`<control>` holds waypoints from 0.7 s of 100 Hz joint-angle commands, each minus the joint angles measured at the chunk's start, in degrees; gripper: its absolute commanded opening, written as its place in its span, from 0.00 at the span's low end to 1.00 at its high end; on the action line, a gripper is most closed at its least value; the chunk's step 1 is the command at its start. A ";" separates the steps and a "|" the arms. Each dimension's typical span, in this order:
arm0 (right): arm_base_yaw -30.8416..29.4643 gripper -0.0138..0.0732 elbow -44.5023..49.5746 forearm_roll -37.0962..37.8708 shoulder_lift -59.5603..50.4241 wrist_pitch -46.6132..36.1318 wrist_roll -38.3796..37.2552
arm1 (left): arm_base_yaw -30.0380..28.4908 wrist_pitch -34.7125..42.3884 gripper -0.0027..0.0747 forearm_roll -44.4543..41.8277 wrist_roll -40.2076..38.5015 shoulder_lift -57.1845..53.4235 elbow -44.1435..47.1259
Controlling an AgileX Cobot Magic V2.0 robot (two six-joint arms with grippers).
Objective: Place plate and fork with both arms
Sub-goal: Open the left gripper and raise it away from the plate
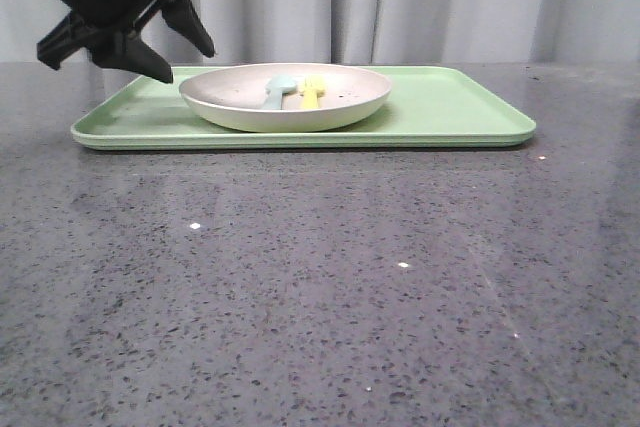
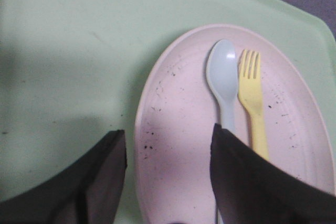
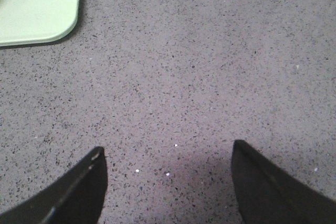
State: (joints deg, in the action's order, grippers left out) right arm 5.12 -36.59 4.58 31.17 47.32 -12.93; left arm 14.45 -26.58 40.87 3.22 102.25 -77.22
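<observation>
The cream speckled plate (image 1: pixel 286 97) (image 2: pixel 184 129) rests near the middle of a light-green tray (image 1: pixel 450 107) (image 2: pixel 68 51). Inside it lie the yellow fork (image 1: pixel 312 93) (image 2: pixel 253 98) and a pale blue spoon (image 1: pixel 279 90) (image 2: pixel 222 77), side by side. My left gripper (image 1: pixel 190 62) (image 2: pixel 168 135) hangs open just above the plate's left rim, one finger outside the rim over the tray, the other over the plate's inside beside the spoon's handle. In the right wrist view my right gripper (image 3: pixel 168 153) is open over bare countertop, holding nothing; it is out of the front view.
The tray stands at the far side of a grey speckled countertop (image 1: pixel 320 287); its right end is bare. One tray corner (image 3: pixel 37 9) shows in the right wrist view. A pale curtain (image 1: pixel 420 2) hangs behind the table.
</observation>
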 commanded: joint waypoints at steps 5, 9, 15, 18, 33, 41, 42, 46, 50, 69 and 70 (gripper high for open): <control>-0.22 0.74 -1.95 0.91 0.57 -3.05 0.50 | -1.87 -0.25 0.50 -2.15 -0.67 -5.99 -1.63; -0.22 0.74 -1.95 0.91 0.57 -2.99 0.50 | -2.52 -1.31 0.50 -3.43 -0.67 -6.76 -1.63; -0.22 0.74 -1.95 0.91 0.57 -2.93 0.50 | -3.89 -3.54 0.50 -5.36 -0.67 -8.42 -1.49; -0.22 0.74 -1.95 0.91 0.57 -2.93 0.50 | -4.47 -4.39 0.50 -6.17 -0.67 -9.31 -1.37; -0.22 0.74 -1.95 0.91 0.57 -2.93 0.50 | -6.74 -5.25 0.50 -11.63 -0.67 -14.79 1.60; -0.22 0.74 -1.95 0.91 0.57 -2.87 0.50 | -8.22 -4.30 0.50 -13.84 -0.67 -18.93 4.67; -0.22 0.74 -1.95 0.91 0.57 -2.87 0.50 | -8.36 -4.30 0.50 -14.15 -0.67 -19.31 5.34; -0.22 0.74 -1.95 0.91 0.57 -2.82 0.50 | -9.26 -3.98 0.50 -14.86 -0.67 -21.54 7.48; -0.22 0.74 -1.95 0.91 0.57 -2.82 0.50 | -10.21 -3.73 0.50 -15.50 -0.67 -23.43 9.41; -0.22 0.74 -1.95 0.91 0.57 -2.82 0.50 | -14.21 -1.91 0.50 -20.44 -0.67 -34.06 19.98; -0.22 0.74 -1.95 0.91 0.57 -2.82 0.50 | -14.45 -1.90 0.50 -20.92 -0.67 -34.86 20.69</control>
State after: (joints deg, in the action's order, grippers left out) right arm 5.12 -36.59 4.58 31.17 47.49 -12.93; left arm 1.50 -32.83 21.81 3.10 73.59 -59.00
